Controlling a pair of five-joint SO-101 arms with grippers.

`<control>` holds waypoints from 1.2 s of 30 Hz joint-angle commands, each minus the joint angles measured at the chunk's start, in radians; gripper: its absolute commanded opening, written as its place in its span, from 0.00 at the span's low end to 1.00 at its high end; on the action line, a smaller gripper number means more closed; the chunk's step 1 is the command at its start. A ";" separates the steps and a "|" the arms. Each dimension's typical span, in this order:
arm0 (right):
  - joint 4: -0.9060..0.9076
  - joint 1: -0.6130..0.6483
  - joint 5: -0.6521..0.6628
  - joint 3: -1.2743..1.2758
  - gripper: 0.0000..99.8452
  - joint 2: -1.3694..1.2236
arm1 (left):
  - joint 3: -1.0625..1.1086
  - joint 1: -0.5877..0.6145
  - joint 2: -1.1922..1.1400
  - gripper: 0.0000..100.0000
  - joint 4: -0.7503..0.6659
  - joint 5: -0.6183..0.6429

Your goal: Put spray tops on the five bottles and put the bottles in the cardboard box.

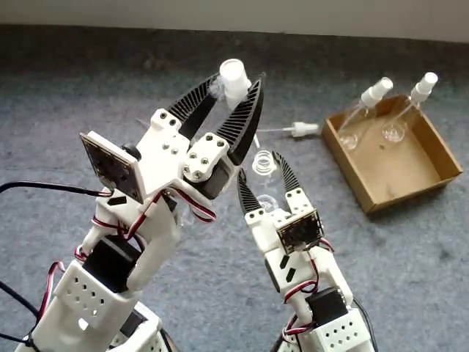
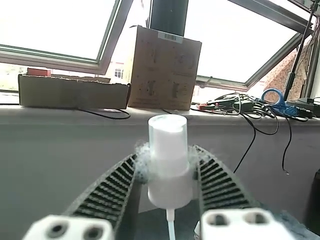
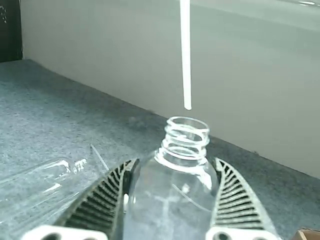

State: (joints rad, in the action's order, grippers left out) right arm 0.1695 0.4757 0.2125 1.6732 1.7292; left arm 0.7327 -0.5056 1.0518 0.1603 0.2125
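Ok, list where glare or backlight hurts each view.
Left wrist view: windows blown white behind the spray top. Right wrist view: even light, clear bottle traced by highlights alone. High view: soft light, weak shadow along the cardboard box.

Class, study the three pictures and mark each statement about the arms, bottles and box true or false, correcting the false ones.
1. The left gripper is clamped on a spray top. True.
2. The bottle in the right gripper already wears its top. False: its neck is open, and the dip tube hangs just above it.
3. The cardboard box holds two bottles. True.
4. A spare top lies inside the box. False: the loose spray top lies on the carpet beside the box.
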 commanded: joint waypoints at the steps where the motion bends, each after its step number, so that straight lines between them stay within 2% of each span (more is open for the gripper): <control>1: -0.015 0.008 0.005 0.148 0.13 0.004 | -0.007 -0.016 0.038 0.00 -0.020 0.015; 4: -0.015 0.008 0.005 0.148 0.13 0.004 | -0.007 -0.038 0.077 0.00 -0.021 0.009; 7: -0.015 0.008 0.005 0.148 0.13 0.004 | 0.001 0.016 0.058 0.00 -0.020 0.014; 12: -0.015 0.008 0.005 0.148 0.13 0.004 | 0.001 0.019 0.045 0.00 -0.020 0.015; 20: -0.015 0.008 0.005 0.148 0.13 0.004 | 0.031 -0.050 0.047 0.00 -0.020 0.014; 36: -0.015 0.007 0.005 0.148 0.13 0.004 | 0.262 -0.048 0.047 0.00 -0.025 0.014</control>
State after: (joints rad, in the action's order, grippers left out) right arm 0.1695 0.4772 0.2125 1.6732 1.7292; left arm 0.9643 -0.5363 1.0994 0.1573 0.2125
